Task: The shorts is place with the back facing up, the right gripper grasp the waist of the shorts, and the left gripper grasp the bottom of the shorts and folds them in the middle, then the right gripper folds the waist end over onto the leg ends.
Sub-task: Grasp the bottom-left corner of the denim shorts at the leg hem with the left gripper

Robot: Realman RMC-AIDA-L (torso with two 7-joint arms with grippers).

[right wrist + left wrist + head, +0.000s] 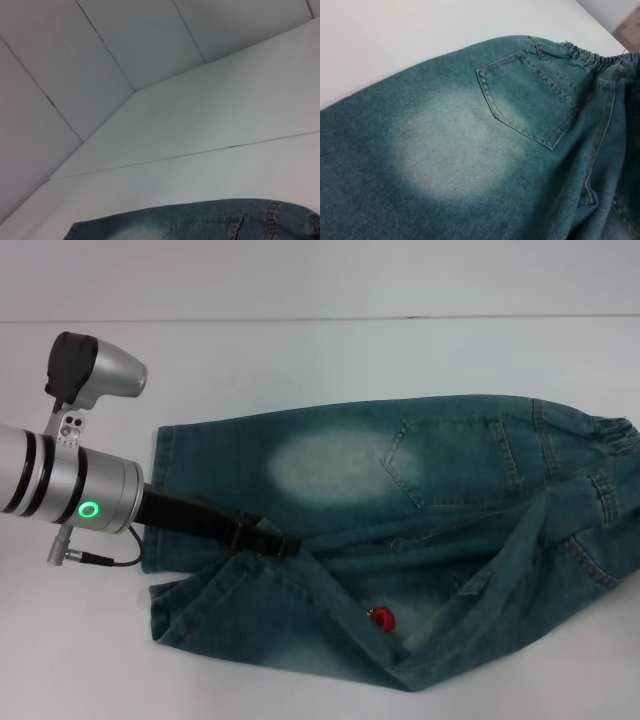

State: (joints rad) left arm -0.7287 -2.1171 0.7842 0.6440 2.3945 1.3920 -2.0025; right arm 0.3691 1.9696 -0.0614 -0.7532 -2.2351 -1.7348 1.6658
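The blue-green denim shorts [400, 500] lie spread on the white table [300, 360], back up, with a back pocket [455, 460] and a pale faded patch showing. The ruffled waist [610, 435] is at the right. The leg ends [160, 475] lie at the left, and the near leg is rumpled, with a small red bit of print [381, 618] showing on it. My left gripper [285, 542] reaches in from the left, its black tip low on the cloth between the two legs. The left wrist view shows the pocket [530, 100] and waist [590, 55] close up. The right gripper is out of view.
White table surface [200, 125] surrounds the shorts on the far and left sides, with a thin seam line running across it. The right wrist view shows a pale panelled wall [100, 50] behind the table and the far edge of the shorts [200, 220].
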